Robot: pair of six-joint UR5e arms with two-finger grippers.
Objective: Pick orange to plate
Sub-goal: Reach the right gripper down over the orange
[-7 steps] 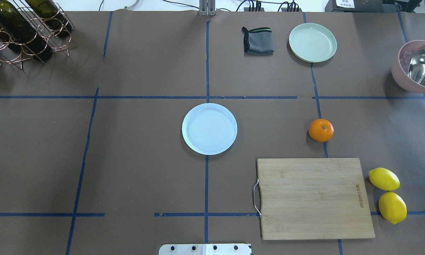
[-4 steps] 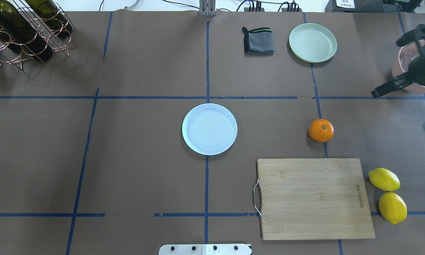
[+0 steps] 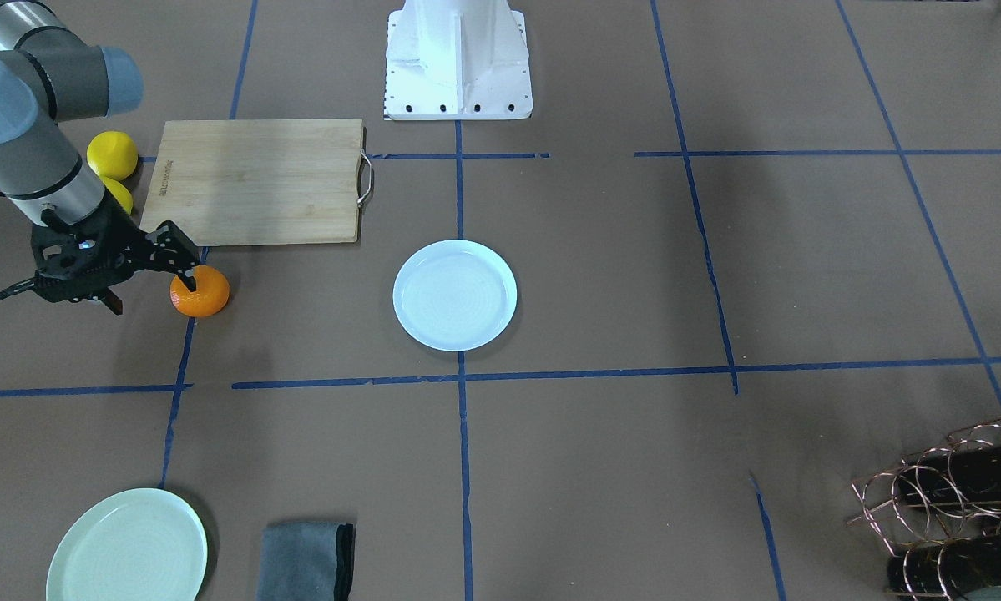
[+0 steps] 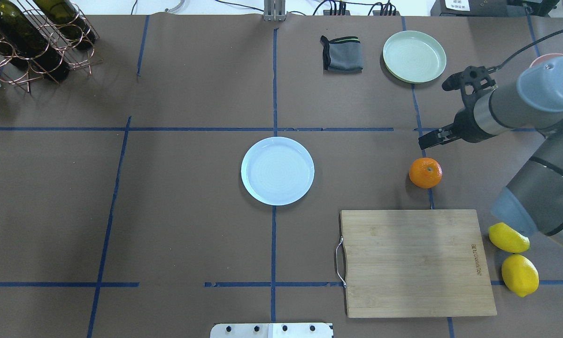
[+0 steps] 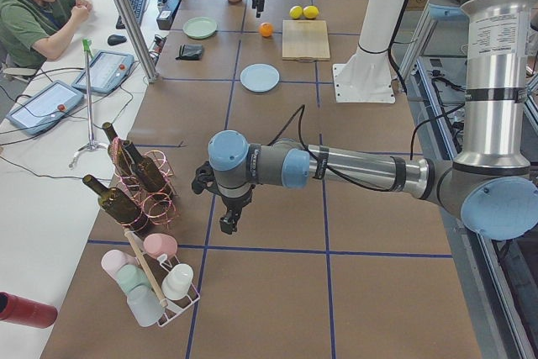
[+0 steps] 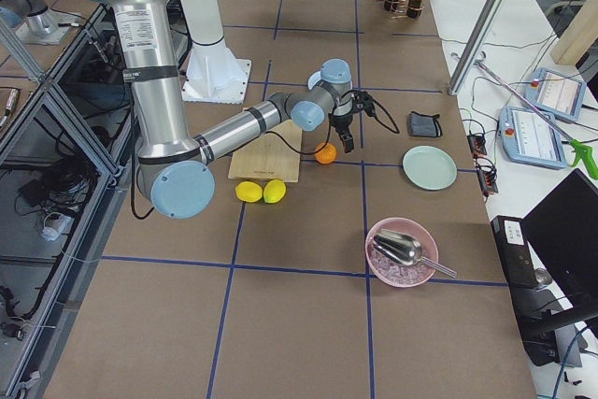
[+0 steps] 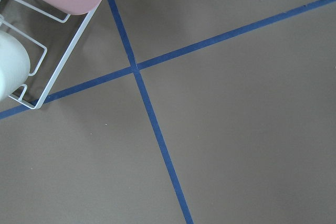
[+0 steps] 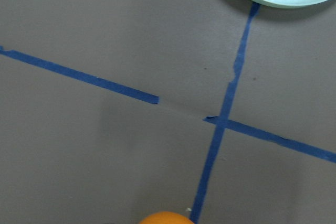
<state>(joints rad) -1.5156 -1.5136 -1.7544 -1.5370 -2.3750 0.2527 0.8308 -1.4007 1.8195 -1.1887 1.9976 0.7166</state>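
Note:
The orange (image 4: 425, 172) lies on the brown table just beyond the cutting board's far edge; it also shows at the bottom edge of the right wrist view as the orange (image 8: 165, 217). The bluish-white plate (image 4: 277, 171) sits empty at the table's middle, well to the orange's left. My right gripper (image 4: 434, 114) hovers open just beyond the orange, one fingertip (image 3: 189, 280) close over its far side, holding nothing. My left gripper (image 5: 227, 208) shows only in the exterior left view, far from both, open and holding nothing.
A wooden cutting board (image 4: 415, 263) lies near the orange, with two lemons (image 4: 508, 237) at its right. A mint-green plate (image 4: 414, 56) and a grey cloth (image 4: 341, 53) sit at the back. A pink bowl with a scoop (image 6: 400, 251) is far right, a wine rack (image 4: 32, 37) far left.
The right arm, absent a second ago, has swung in from the right edge and its open gripper now hangs just beyond the orange. Orange and plate have not moved.

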